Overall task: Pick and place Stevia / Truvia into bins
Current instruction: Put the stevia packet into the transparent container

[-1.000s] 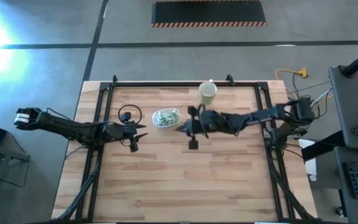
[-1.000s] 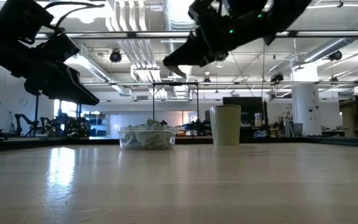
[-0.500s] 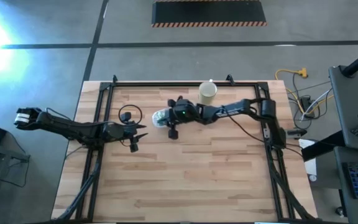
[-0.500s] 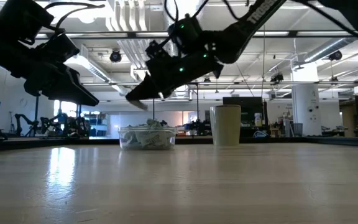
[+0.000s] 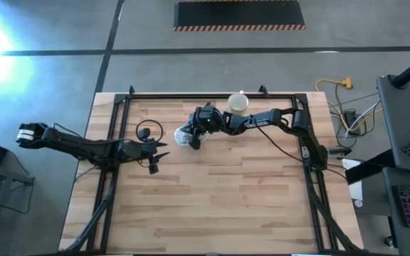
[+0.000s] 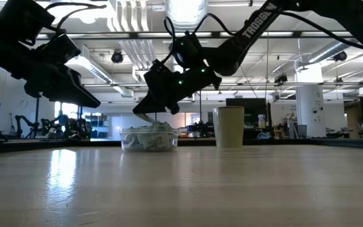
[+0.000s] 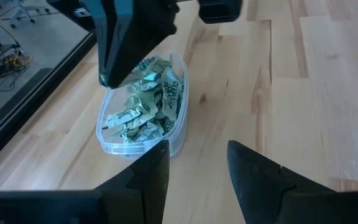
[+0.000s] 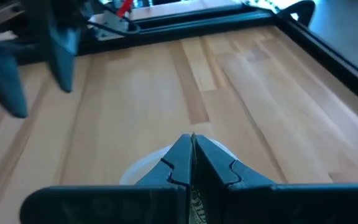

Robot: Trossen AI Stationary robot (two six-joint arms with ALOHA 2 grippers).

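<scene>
Right tool [image 6: 145,108] hangs over the tub [image 7: 143,112] centre-frame, tips pressed together. The left wrist view reveals the sachets [image 7: 146,99] heaped inside; left tool [image 7: 194,165] spread.

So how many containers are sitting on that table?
2: a clear tub of green sachets under the right pincer, and a beige cup beside it near the far edge.

pale green and white sachets [image 7: 143,106] (dark print on some) fill a clear tub [image 7: 178,124]; beige cup [image 5: 238,106]; light striped wood counter [image 5: 219,199]; black arms.
</scene>
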